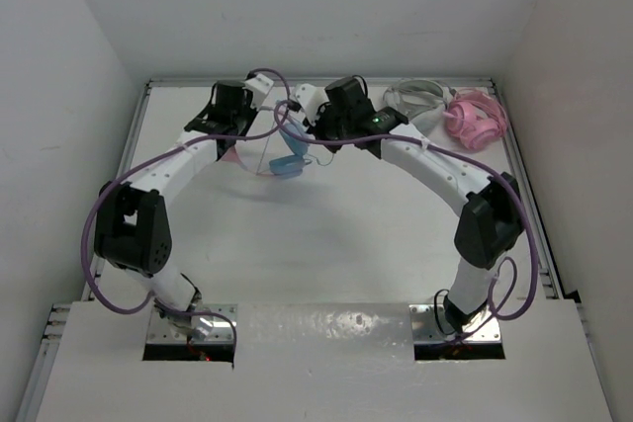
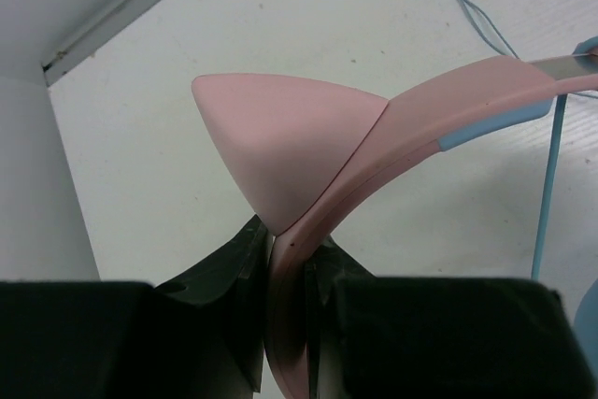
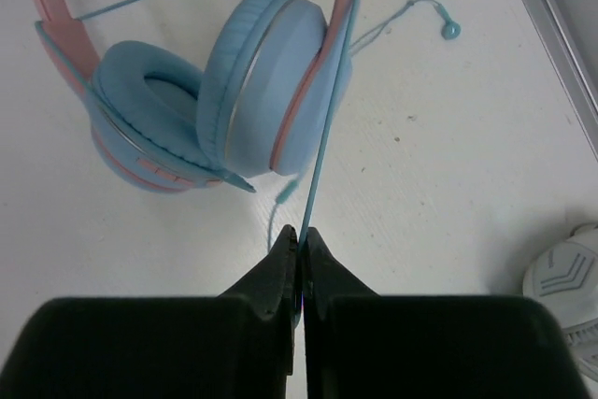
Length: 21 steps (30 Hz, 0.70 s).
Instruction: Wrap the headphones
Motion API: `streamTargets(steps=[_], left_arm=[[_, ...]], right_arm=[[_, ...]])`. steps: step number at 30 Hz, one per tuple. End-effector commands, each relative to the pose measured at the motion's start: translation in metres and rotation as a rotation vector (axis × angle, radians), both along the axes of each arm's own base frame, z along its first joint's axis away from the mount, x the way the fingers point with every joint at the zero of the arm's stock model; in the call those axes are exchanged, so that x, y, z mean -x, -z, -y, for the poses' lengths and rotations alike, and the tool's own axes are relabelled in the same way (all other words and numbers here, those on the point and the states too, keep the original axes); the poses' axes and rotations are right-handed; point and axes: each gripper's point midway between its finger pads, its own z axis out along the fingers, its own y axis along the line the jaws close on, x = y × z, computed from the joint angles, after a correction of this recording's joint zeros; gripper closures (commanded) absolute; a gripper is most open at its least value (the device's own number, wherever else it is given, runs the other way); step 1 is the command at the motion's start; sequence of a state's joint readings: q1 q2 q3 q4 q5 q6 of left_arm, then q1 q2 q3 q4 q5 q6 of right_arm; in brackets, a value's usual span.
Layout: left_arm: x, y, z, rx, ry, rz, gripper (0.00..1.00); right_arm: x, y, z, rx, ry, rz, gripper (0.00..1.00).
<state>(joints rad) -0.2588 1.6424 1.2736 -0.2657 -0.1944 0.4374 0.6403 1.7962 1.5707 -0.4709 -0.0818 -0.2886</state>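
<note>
Toward far table (image 1: pixel 326 244) edge, pink-blue headphones (image 1: pixel 288 165)

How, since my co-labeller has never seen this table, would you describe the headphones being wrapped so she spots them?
On the white table, look at the far middle, between the left gripper and right gripper, not the far right corner. These headphones have light blue ear cups and a pink headband with a pointed ear; the neighbours are all-pink headphones and a grey-white pair.

Top external high behind, looking down on whole table (image 1: pixel 326 234), left wrist tight on pink headband (image 2: pixel 467 100), right wrist close along cable (image 3: pixel 322 137) to ear cups (image 3: pixel 262 81), headphones (image 1: pixel 287 164) common to all.
</note>
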Motion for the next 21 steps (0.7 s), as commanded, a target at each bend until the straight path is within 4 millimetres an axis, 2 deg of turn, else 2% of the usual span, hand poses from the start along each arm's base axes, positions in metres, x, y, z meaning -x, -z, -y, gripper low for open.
streamTargets(steps=[1, 2, 3, 4, 5, 9, 10, 11, 14, 15, 16, 18, 20, 21], left_arm=[[-0.021, -0.077, -0.043, -0.014, -0.216, 0.264, 1.0], [-0.022, -0.078, -0.042, -0.002, -0.221, 0.272, 1.0], [-0.023, -0.077, -0.041, 0.007, -0.22, 0.27, 1.0], [-0.023, -0.075, -0.039, 0.027, -0.225, 0.271, 1.0], [-0.024, -0.075, -0.038, 0.043, -0.225, 0.274, 1.0], [-0.025, -0.071, -0.028, 0.112, -0.212, 0.267, 1.0], [-0.026, -0.069, -0.024, 0.143, -0.204, 0.262, 1.0], [-0.026, -0.068, -0.021, 0.158, -0.202, 0.254, 1.0], [-0.026, -0.069, -0.011, 0.251, -0.176, 0.227, 1.0], [-0.027, -0.068, -0.005, 0.302, -0.159, 0.209, 1.0], [-0.027, -0.068, -0.004, 0.319, -0.155, 0.202, 1.0], [-0.029, -0.074, -0.005, 0.353, -0.165, 0.209, 1.0], [-0.03, -0.079, -0.01, 0.387, -0.178, 0.22, 1.0], [-0.031, -0.082, -0.014, 0.391, -0.186, 0.227, 1.0]], right_arm=[[0.03, -0.031, -0.007, -0.044, -0.054, -0.035, 1.0], [0.038, -0.032, -0.018, -0.077, -0.077, -0.054, 1.0], [0.06, -0.033, -0.043, -0.135, -0.172, -0.097, 1.0], [0.07, -0.04, -0.061, -0.208, -0.205, -0.118, 1.0], [0.094, -0.039, -0.081, -0.263, -0.285, -0.174, 1.0], [0.118, -0.062, -0.122, -0.479, -0.294, -0.271, 1.0], [0.114, -0.079, -0.131, -0.561, -0.298, -0.248, 1.0], [0.119, -0.079, -0.131, -0.628, -0.244, -0.32, 1.0], [0.119, -0.091, -0.141, -0.81, -0.219, -0.326, 1.0], [0.114, -0.097, -0.144, -0.852, -0.21, -0.307, 1.0], [0.108, -0.094, -0.143, -0.881, -0.136, -0.342, 1.0], [0.103, -0.094, -0.144, -0.906, -0.096, -0.357, 1.0], [0.11, -0.096, -0.146, -0.969, -0.066, -0.449, 0.99], [0.109, -0.098, -0.147, -0.978, -0.07, -0.442, 0.99]])
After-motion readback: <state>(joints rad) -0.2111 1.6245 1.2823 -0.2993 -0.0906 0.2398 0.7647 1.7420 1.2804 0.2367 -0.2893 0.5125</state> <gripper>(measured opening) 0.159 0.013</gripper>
